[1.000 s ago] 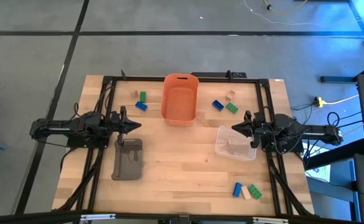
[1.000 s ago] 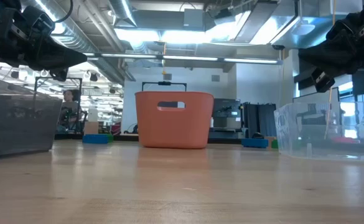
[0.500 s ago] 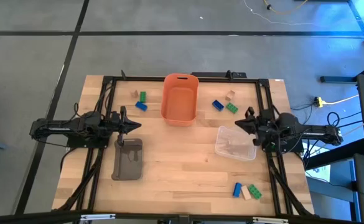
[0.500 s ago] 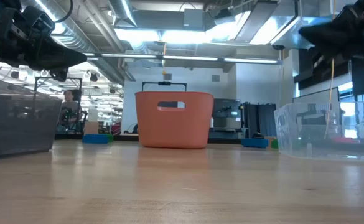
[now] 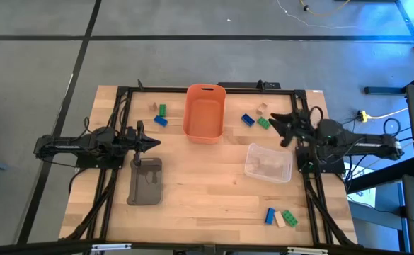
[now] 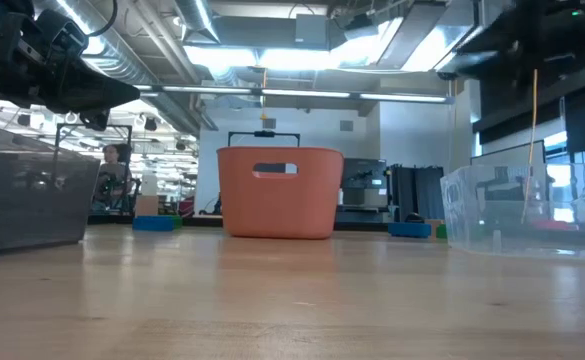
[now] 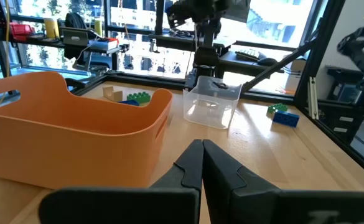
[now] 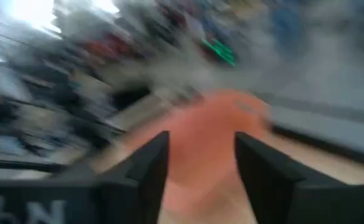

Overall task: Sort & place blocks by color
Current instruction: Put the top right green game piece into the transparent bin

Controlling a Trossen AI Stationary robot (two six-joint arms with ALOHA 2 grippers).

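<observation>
jaws of the right gripper stand apart with nothing between them, just beside the green block that lies with a blue block and a tan block to the right of the orange bin; jaws of the left gripper are closed and empty above the grey tray. 3 more blocks lie left of the bin, and another 3 blocks lie near the front right corner of the table, below the clear container.

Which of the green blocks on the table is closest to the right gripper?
The small green block right of the orange bin, beside a blue block, lies closest to the right gripper; the other greens sit farther away.
</observation>
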